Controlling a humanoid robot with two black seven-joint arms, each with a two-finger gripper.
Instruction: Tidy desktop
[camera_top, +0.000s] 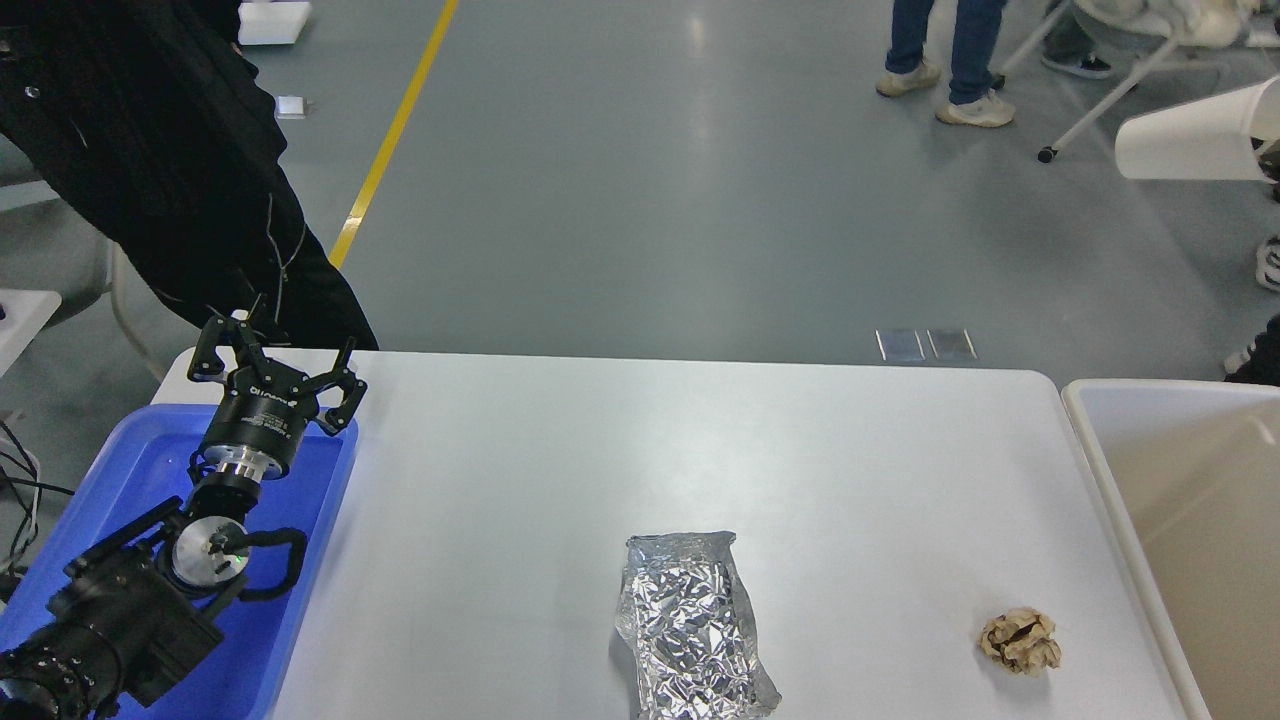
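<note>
The foil (692, 625) lies closest, at the near edge of the desktop (620, 450), a little right of the middle of that edge; it is a crumpled silver piece, longer than it is wide, and its near end reaches the bottom of the view. To the right of it, near the near right corner of the desktop and well apart from the foil, sits a small brown paper ball (1020, 640). The desktop itself is a wide white top with rounded corners, and it fills the lower middle of the view. A blue tray (325, 500) lies at its left edge, and a beige bin (1095, 470) stands just beside its right edge. The left arm comes in from the lower left corner, over the tray. The left gripper (272, 362) is above the far end of the tray, close to the far left corner of the desktop; its two fingers are spread wide apart and there is nothing between them. The right gripper appears only partly, at the right edge of the view. Beyond the far edge there is grey floor with a yellow line (395, 130), a dark coat (170, 170) hanging at the far left, and the legs of a person (945, 60) at the far right.
</note>
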